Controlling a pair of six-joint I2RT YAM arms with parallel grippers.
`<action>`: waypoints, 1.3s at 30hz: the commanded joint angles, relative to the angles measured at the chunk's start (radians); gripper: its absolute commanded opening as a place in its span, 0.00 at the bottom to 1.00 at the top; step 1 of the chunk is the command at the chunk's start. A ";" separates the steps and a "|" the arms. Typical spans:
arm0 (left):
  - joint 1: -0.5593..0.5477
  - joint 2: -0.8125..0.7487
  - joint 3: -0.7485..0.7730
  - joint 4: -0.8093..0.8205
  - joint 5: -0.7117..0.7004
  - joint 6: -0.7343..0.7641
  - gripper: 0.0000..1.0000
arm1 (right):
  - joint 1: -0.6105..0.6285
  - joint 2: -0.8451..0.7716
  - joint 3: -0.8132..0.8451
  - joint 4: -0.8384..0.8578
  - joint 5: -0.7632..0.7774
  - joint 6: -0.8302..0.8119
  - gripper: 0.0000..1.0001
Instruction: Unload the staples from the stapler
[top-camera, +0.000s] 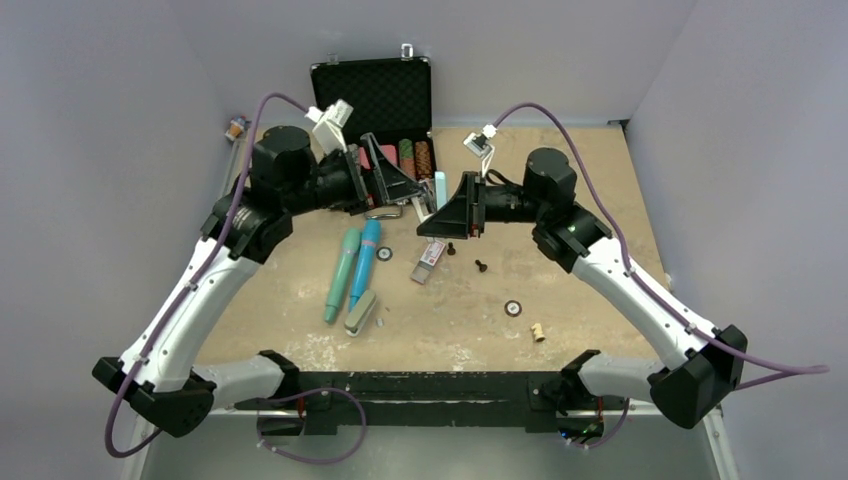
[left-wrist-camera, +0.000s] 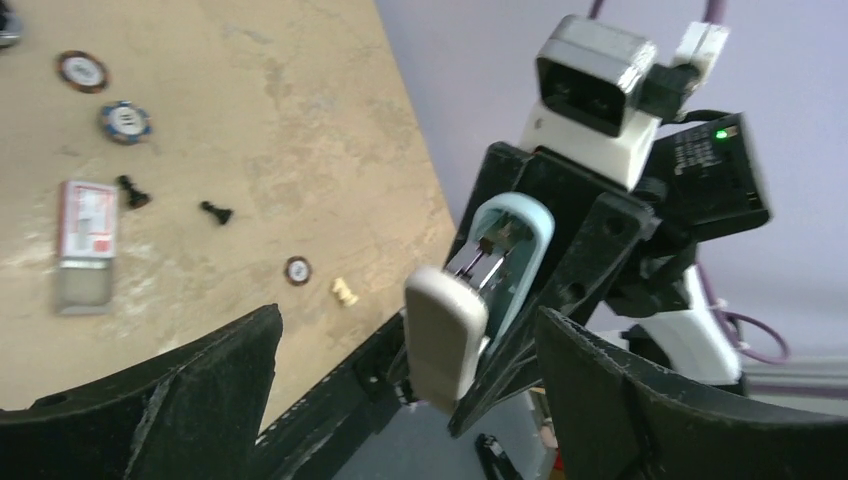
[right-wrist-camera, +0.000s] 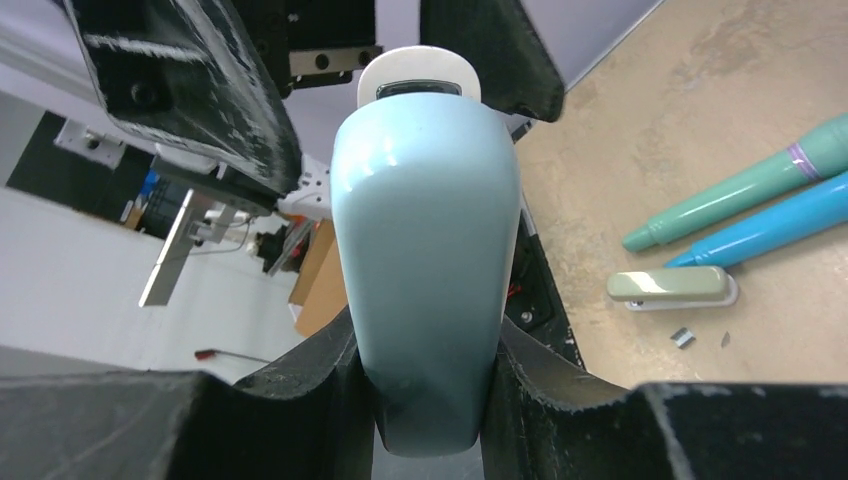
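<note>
While the right hand (right-wrist-camera: 425, 335) pinches the blue stapler (right-wrist-camera: 425, 230) by one end and holds it up in the air between the two arms, clear of the tabletop (top-camera: 450, 320), the left hand (left-wrist-camera: 408, 320) sits spread wide right in front of it, gripping nothing. The stapler's long axis runs pretty much crosswise to the line between the hands, so its free end points at the back of the table. From the left wrist view it's hinged open, with the white base (left-wrist-camera: 445, 340) swung toward that hand and the metal staple channel (left-wrist-camera: 490, 255) showing inside the blue top. So the left hand looks like the one to go in, coming in from the side, across that axis. A green stapler (top-camera: 360, 312) and two pens (top-camera: 342, 272) lie on the tabletop below, probably not involved.
</note>
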 joint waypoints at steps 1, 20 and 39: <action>0.026 -0.087 0.065 -0.237 -0.163 0.162 1.00 | -0.004 -0.005 0.087 -0.156 0.090 -0.105 0.00; 0.069 -0.273 0.008 -0.691 -0.330 0.423 1.00 | -0.131 0.208 0.210 -0.660 0.731 -0.282 0.00; 0.069 -0.342 -0.203 -0.735 -0.505 0.313 0.98 | -0.331 0.715 0.530 -0.750 1.103 -0.336 0.00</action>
